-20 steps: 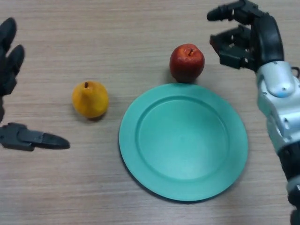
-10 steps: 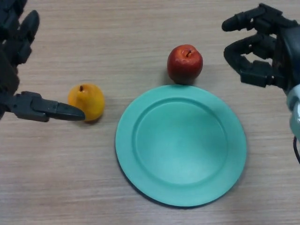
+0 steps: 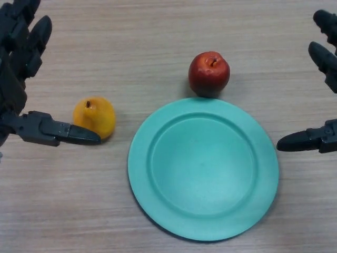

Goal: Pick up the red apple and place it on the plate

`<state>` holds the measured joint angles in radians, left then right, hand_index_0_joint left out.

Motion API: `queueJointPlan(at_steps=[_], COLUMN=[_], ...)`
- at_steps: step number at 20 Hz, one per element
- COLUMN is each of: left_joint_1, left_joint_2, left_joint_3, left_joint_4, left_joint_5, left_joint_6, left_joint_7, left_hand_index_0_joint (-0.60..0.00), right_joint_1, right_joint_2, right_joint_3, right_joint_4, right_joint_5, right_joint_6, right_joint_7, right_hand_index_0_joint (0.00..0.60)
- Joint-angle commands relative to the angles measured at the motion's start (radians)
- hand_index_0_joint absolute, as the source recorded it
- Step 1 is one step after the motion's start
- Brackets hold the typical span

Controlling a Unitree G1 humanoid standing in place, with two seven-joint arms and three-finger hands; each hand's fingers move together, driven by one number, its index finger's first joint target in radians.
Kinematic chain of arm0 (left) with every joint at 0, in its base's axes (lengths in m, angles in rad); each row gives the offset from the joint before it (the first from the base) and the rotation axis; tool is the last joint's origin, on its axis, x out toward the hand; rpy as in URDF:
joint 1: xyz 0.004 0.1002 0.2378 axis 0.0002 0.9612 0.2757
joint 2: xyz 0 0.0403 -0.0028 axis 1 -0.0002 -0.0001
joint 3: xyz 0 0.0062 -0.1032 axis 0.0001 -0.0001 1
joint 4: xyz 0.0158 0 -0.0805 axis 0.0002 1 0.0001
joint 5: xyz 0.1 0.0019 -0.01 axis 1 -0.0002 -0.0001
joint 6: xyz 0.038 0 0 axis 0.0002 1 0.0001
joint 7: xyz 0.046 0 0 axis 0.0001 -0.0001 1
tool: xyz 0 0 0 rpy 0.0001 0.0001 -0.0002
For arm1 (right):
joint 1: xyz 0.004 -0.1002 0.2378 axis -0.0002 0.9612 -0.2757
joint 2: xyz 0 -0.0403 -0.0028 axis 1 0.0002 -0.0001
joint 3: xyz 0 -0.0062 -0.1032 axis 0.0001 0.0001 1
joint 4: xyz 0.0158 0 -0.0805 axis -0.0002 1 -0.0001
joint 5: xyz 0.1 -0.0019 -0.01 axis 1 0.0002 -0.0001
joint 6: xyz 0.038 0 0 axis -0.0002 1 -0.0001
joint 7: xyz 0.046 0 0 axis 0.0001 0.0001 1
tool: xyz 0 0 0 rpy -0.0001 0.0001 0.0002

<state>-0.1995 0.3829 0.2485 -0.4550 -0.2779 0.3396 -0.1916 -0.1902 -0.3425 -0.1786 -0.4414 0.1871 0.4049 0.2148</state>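
Note:
The red apple (image 3: 209,73) stands on the wooden table just beyond the far rim of the green plate (image 3: 158,195). The plate is bare. My right hand (image 3: 320,139) shows at the right edge, open, its thumb pointing left near the plate's right rim and its fingers up at the far right, well clear of the apple. My left hand (image 3: 21,79) is at the left edge, open and empty, its thumb (image 3: 63,133) lying in front of a yellow pear.
A yellow pear (image 3: 96,116) sits on the table left of the plate, next to my left thumb. The wooden table (image 3: 131,42) stretches beyond the apple and in front of the plate.
My right hand has drawn back from beside the apple to the right edge and spread open. My left hand has moved in toward the pear. The apple has not moved.

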Motion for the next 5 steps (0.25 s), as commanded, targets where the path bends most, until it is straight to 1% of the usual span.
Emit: queueJointPlan(at_steps=[1, 2, 3, 4, 5], left_joint_1=[-0.025, -0.019, -0.018, -0.016, -0.014], left_joint_2=[0.044, 0.051, 0.052, 0.057, 0.056], left_joint_3=[0.065, 0.080, 0.084, 0.091, 0.091], left_joint_4=[-0.032, -0.018, -0.009, 0.003, 0.002], left_joint_5=[0.029, 0.018, 0.014, -0.003, -0.013], left_joint_6=[-0.105, -0.107, -0.114, -0.097, -0.089], left_joint_7=[0.017, -0.007, -0.013, -0.020, -0.020], left_hand_index_0_joint=[0.000, 0.000, 0.000, 0.000, 0.000], right_joint_1=[-0.036, -0.034, -0.033, -0.038, -0.040], right_joint_2=[-0.050, -0.045, -0.042, -0.036, -0.035], right_joint_3=[-0.079, -0.071, -0.068, -0.060, -0.054], right_joint_4=[-0.026, 0.002, 0.007, 0.005, 0.003], right_joint_5=[0.036, 0.016, 0.013, 0.016, 0.015], right_joint_6=[-0.124, -0.163, -0.171, -0.153, -0.147], right_joint_7=[-0.006, -0.015, -0.020, -0.043, -0.049], right_hand_index_0_joint=[0.000, 0.000, 0.000, 0.000, 0.000])
